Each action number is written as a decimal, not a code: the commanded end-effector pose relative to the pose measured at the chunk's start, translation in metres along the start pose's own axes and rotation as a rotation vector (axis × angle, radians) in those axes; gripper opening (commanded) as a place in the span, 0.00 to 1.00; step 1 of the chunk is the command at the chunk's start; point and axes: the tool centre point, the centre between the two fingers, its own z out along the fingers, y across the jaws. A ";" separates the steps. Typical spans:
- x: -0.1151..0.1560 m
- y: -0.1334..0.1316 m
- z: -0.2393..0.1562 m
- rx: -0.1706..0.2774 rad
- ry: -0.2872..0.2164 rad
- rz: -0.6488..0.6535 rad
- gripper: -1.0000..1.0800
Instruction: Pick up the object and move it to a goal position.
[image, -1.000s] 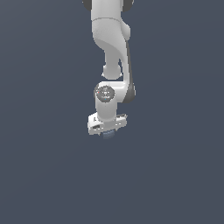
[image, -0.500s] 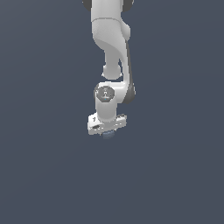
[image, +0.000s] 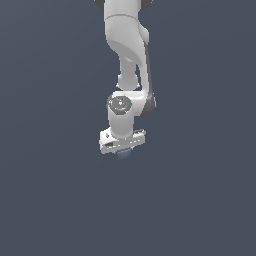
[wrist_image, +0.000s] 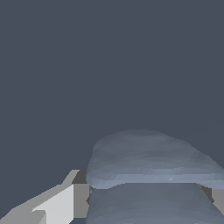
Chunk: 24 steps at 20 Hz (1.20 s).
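Observation:
In the exterior view, my white gripper hangs from the arm, pointing down over the dark grey floor. The object, a small pale blue-grey piece, peeks out just below the hand, between the fingers. The wrist view shows the object close up, stubby with faint horizontal ridges, filling the space between the two fingers. The jaws press on its sides, so the gripper is shut on it. The fingertips themselves are mostly hidden behind the hand in the exterior view.
A plain dark grey surface fills both views around the arm. No other objects, containers or edges show.

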 end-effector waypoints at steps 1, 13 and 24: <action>0.005 0.001 -0.012 0.000 0.001 0.000 0.00; 0.042 0.007 -0.107 0.000 0.001 -0.001 0.00; 0.082 0.014 -0.202 0.000 0.001 -0.001 0.00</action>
